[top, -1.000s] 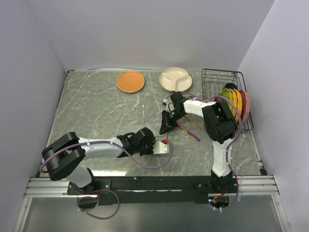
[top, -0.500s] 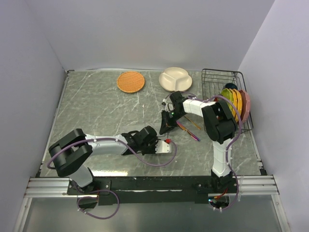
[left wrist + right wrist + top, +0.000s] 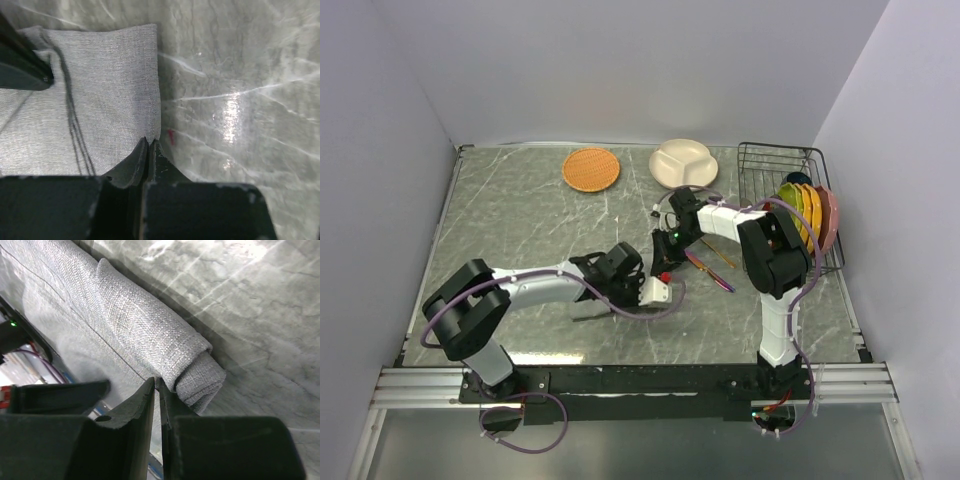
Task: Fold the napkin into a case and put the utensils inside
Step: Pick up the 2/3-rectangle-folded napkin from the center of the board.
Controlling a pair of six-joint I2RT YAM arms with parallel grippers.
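Napkin (image 3: 100, 100) soft, floppy, light, probably best grabbed at edge. Left gripper (image 3: 148, 146) pinching its edge; right gripper (image 3: 156, 386) closed beside rolled fold (image 3: 195, 367).

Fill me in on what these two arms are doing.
Both arms are working the grey napkin in the middle of the table. The left gripper is shut on one edge of it. The right gripper appears to pinch it beside a rolled fold. The utensils lie on the marble next to the right arm, not yet tucked in.
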